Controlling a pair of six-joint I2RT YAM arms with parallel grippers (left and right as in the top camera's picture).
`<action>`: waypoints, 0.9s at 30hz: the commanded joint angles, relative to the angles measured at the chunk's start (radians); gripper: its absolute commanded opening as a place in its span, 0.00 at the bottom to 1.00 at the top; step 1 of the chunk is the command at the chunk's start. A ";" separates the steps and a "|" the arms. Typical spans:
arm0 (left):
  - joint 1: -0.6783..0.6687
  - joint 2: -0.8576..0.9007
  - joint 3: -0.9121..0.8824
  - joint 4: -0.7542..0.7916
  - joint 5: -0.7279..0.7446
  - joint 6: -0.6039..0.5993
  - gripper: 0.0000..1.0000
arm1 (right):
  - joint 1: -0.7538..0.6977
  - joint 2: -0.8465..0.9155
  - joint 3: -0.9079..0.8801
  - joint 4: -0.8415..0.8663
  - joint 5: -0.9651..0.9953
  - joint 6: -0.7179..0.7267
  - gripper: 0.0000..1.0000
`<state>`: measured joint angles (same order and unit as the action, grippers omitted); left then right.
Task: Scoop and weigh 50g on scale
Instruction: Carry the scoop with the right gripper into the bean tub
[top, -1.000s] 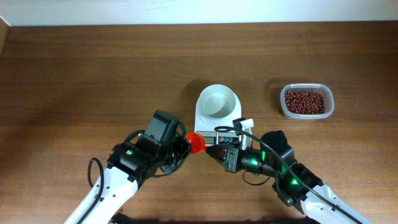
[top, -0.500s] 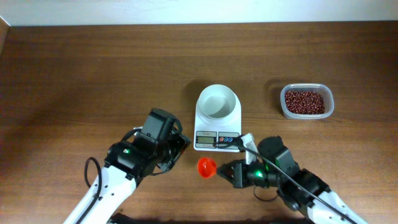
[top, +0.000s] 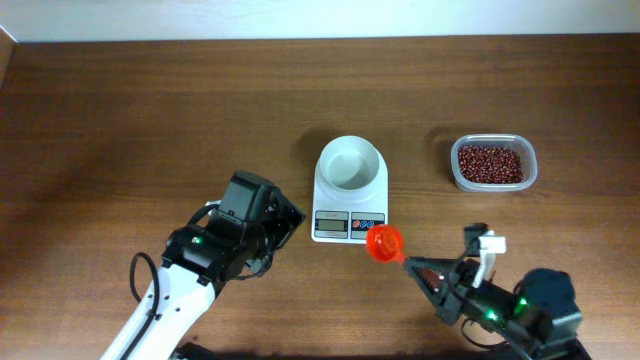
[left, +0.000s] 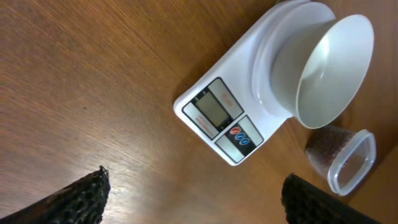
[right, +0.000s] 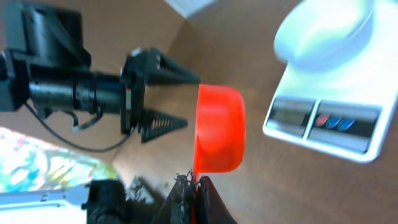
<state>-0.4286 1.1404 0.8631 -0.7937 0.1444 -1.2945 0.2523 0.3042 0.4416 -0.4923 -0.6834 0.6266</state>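
The white scale (top: 349, 212) stands mid-table with its round white bowl (top: 350, 165) empty; the left wrist view shows it too (left: 230, 121). The 50g of red-brown beans (top: 490, 163) lie in a clear tub (top: 456, 165) at the right. My right gripper (top: 412, 265) is shut on the handle of an orange-red scoop (top: 384, 243), which hangs just right of the scale's display. In the right wrist view the scoop's cup (right: 217, 127) sticks up above the closed fingers (right: 194, 186). My left gripper (top: 287, 222) is open and holds nothing, left of the scale, its fingertips (left: 87, 193) far apart.
The left arm (right: 74, 90) shows in the right wrist view, beyond the scoop. The tub (left: 339, 155) also appears behind the scale's bowl (left: 329, 68) in the left wrist view. Bare brown wood lies around the scale.
The left gripper opened and let go of the scoop, then drew back a little to the left. The right gripper carried the scoop away to the right, past the scale's front.
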 joint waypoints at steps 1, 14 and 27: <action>0.004 -0.008 0.017 -0.035 -0.010 0.009 0.96 | -0.063 -0.016 0.019 -0.011 -0.016 -0.056 0.04; 0.004 -0.008 0.017 -0.166 0.021 0.010 0.70 | -0.262 0.077 0.399 -0.312 0.263 -0.315 0.04; -0.128 -0.006 0.017 0.118 0.075 0.407 0.00 | -0.272 0.420 0.688 -0.384 0.311 -0.342 0.04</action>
<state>-0.4698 1.1404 0.8635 -0.7971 0.2131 -1.1343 -0.0135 0.6754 1.1027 -0.8761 -0.3893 0.2993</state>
